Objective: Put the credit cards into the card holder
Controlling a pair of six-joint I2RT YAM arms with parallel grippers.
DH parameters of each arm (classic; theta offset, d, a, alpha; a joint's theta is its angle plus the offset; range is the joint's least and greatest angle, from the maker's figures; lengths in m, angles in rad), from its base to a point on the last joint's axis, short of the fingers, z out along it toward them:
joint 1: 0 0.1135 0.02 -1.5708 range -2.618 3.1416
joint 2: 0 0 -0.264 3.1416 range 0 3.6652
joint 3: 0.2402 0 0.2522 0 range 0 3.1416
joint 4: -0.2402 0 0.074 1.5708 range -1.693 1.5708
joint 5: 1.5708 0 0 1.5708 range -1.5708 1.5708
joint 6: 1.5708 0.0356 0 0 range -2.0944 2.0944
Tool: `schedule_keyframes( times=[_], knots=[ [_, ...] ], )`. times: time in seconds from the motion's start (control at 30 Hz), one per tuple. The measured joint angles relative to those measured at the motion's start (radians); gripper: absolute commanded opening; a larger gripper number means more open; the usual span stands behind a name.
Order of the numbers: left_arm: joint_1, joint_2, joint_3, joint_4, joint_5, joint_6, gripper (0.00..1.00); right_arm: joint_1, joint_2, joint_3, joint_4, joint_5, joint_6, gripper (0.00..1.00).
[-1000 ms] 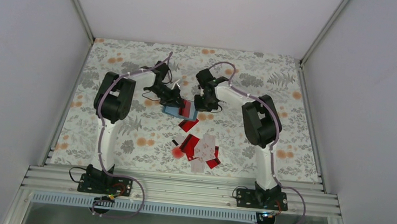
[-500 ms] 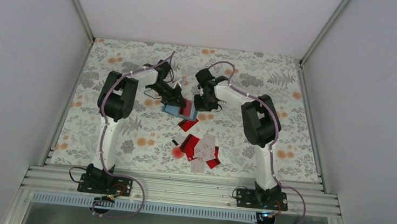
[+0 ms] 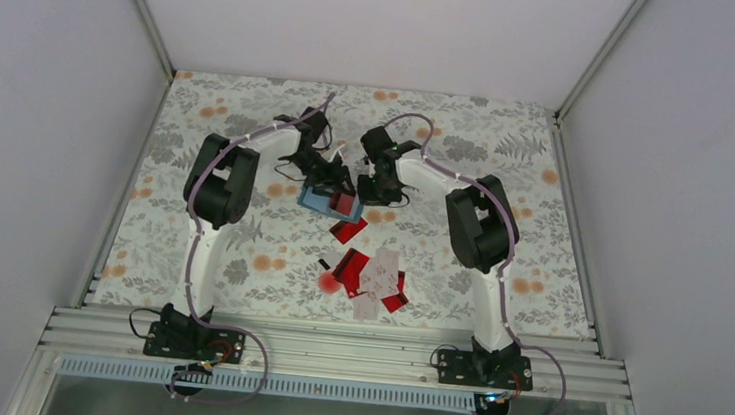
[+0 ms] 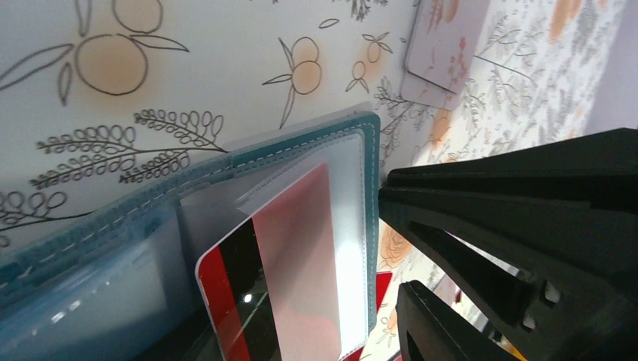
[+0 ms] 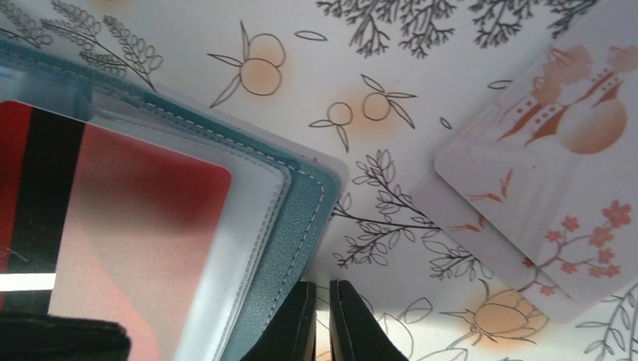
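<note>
Since the next push has to run across the card's width, what matters is how things line up across the flowered tabletop (image 3: 506, 180). Furthest left, the left pincer (image 3: 336, 180) hangs just behind the open card holder (image 3: 316, 200), over its right half. Its jaws stand apart. The holder lies spread flat between the two arms, and a red card (image 4: 286, 263) with a black stripe sits partway under the clear sleeve of its right-hand leaf. That card's long axis runs front to back: the bare striped side faces the holder's fold, and the covered side points at the holder's outer stitched edge. To my eye the left arm is the nearer one to nudge it home, pushing rightwards. On that outer edge the right pincer (image 5: 322, 323) has its jaws together, tips touching the teal border, seemingly pinning it. More loose cards (image 3: 376, 274) wait nearer the arm bases, well apart from the holder.
</note>
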State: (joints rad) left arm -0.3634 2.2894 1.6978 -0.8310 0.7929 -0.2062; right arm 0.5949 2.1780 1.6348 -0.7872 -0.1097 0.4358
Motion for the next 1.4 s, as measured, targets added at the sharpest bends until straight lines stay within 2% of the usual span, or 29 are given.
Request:
schedule_keyframes(
  times=[0.07, 0.17, 0.27, 0.3, 0.33, 0.7, 0.77, 0.8, 1.0, 1.13, 1.4],
  knots=[
    [-0.008, -0.007, 0.008, -0.013, -0.043, -0.009, 0.53, 0.002, 0.0, 0.0, 0.006, -0.006, 0.0, 0.06],
    [-0.026, -0.02, 0.017, -0.026, -0.106, -0.023, 0.67, 0.003, 0.002, 0.0, 0.013, -0.014, 0.0, 0.06],
    [-0.047, -0.04, 0.023, -0.04, -0.176, -0.049, 0.73, 0.005, 0.003, 0.0, 0.021, -0.021, 0.0, 0.06],
    [-0.052, -0.045, 0.024, -0.042, -0.198, -0.051, 0.82, 0.006, 0.003, 0.0, 0.024, -0.023, 0.0, 0.06],
    [-0.058, -0.049, 0.025, -0.045, -0.218, -0.059, 0.87, 0.007, 0.003, 0.0, 0.027, -0.026, 0.0, 0.06],
    [-0.082, -0.079, 0.028, -0.09, -0.395, -0.106, 0.89, 0.005, 0.006, -0.001, 0.046, -0.043, 0.003, 0.06],
    [-0.086, -0.082, 0.028, -0.093, -0.417, -0.116, 0.99, 0.005, 0.006, -0.002, 0.048, -0.044, 0.005, 0.06],
    [-0.088, -0.084, 0.028, -0.095, -0.428, -0.121, 1.0, 0.005, 0.006, -0.002, 0.048, -0.047, 0.007, 0.06],
    [-0.09, -0.125, -0.023, -0.072, -0.479, -0.135, 1.0, 0.004, -0.005, -0.029, 0.088, -0.077, 0.009, 0.07],
    [-0.094, -0.159, -0.065, -0.047, -0.478, -0.135, 1.0, 0.005, -0.024, -0.06, 0.112, -0.097, 0.015, 0.11],
    [-0.104, -0.198, -0.071, -0.039, -0.546, -0.135, 1.0, 0.004, -0.086, -0.077, 0.13, -0.111, 0.027, 0.14]
  ],
)
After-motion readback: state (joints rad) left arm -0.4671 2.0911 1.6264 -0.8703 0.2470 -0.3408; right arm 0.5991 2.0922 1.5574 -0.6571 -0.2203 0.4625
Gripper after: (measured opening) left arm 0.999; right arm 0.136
